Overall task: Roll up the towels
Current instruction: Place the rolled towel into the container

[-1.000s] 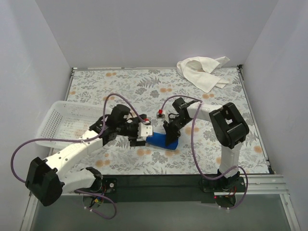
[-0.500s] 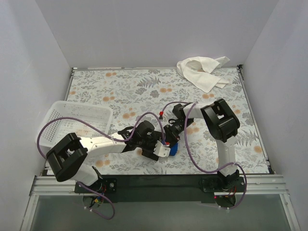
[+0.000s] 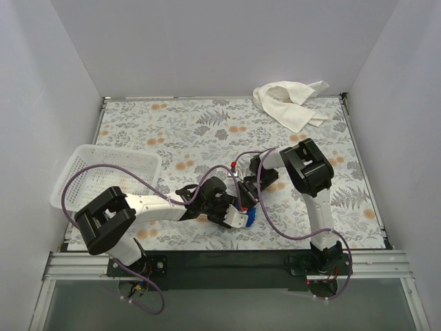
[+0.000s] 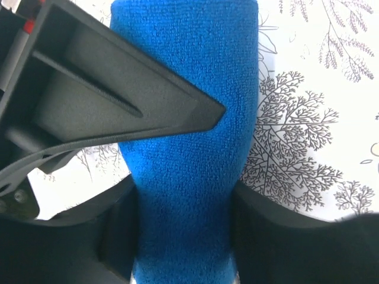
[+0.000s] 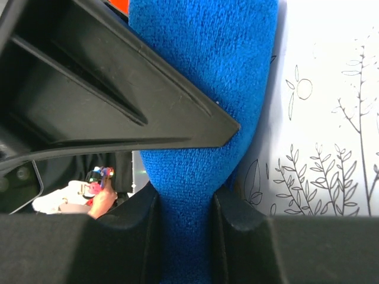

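Blue towel (image 4: 189, 148) — one, clenched by left fingers (image 4: 272, 236) and right fingers (image 5: 243, 236); white towel (image 3: 289, 103) — one, crumpled.

The blue towel (image 3: 251, 217), rolled thick, is sitting near the front middle of the bench (image 3: 172, 124); the white towel (image 3: 289, 102) is lying crumpled at the far right corner.

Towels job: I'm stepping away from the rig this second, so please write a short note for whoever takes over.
Left gripper: shut on the blue towel.
Right gripper: shut on the same towel, close beside the left one.
Blue towel: a thick roll near the front middle of the table, pinched by both.
White towel: bunched loosely at the far right corner, untouched.
Done: the blue one looks rolled.
Left: release it, then roll the white one.
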